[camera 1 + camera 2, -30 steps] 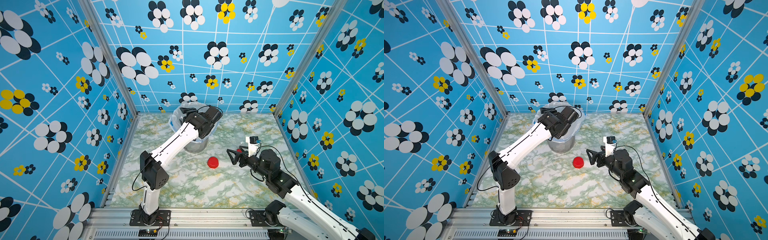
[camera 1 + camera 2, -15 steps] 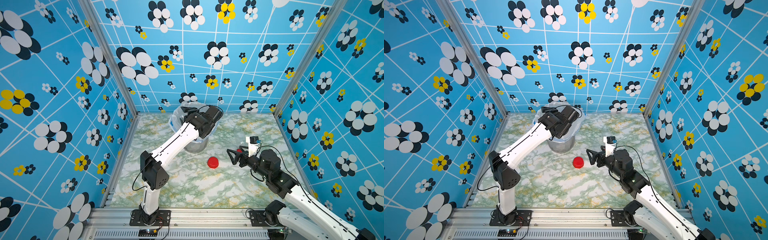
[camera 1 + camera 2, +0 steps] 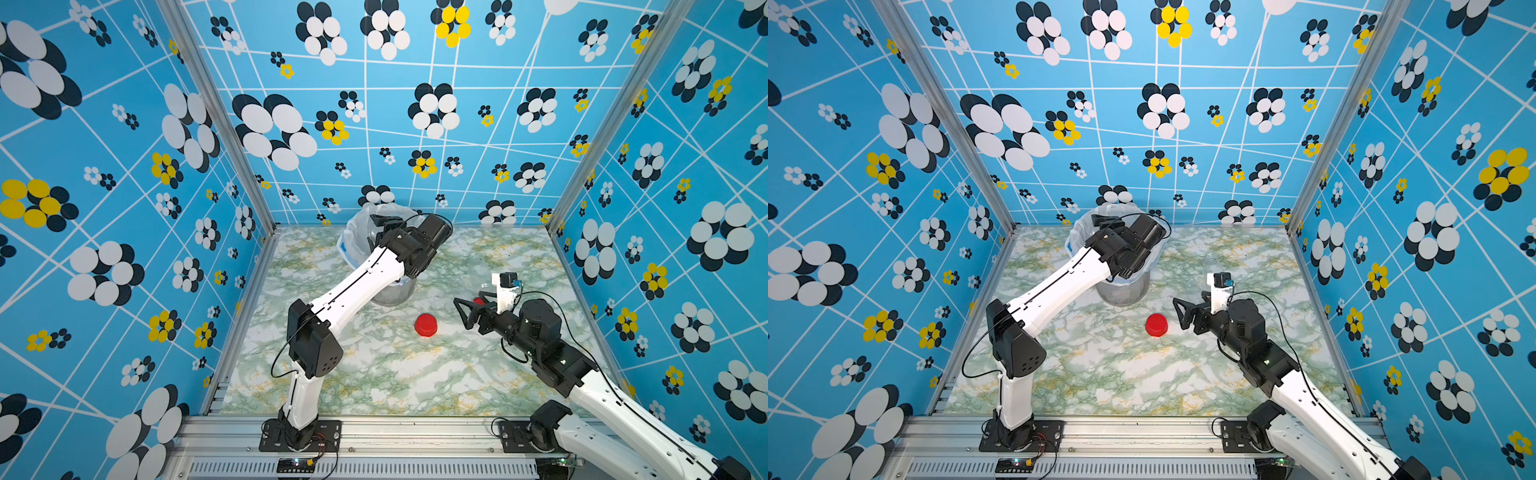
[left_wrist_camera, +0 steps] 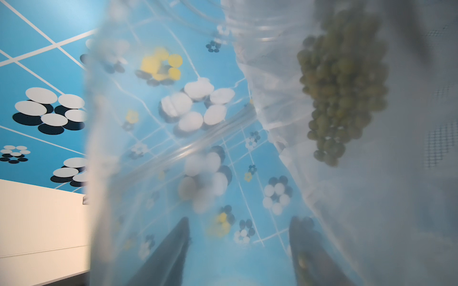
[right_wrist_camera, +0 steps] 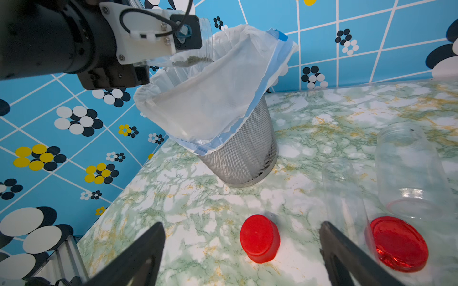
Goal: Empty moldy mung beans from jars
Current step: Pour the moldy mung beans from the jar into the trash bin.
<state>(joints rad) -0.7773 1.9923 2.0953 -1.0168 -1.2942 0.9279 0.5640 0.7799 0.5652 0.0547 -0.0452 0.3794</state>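
Over bin | jar tilted | beans blurred | left fingers seemingly gripping

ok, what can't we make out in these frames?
Left tool, grip on the jar: small and half behind its wrist in both top views; left wrist view shows only blurred fingers through the clear wall.
Bin bottom: the liner hides it in every view.
Beans: mould unreadable, blurred in left wrist view, tiny in right wrist view.
Wide empty jar and slim empty jar: nearly invisible in both top views, partly behind the right arm.
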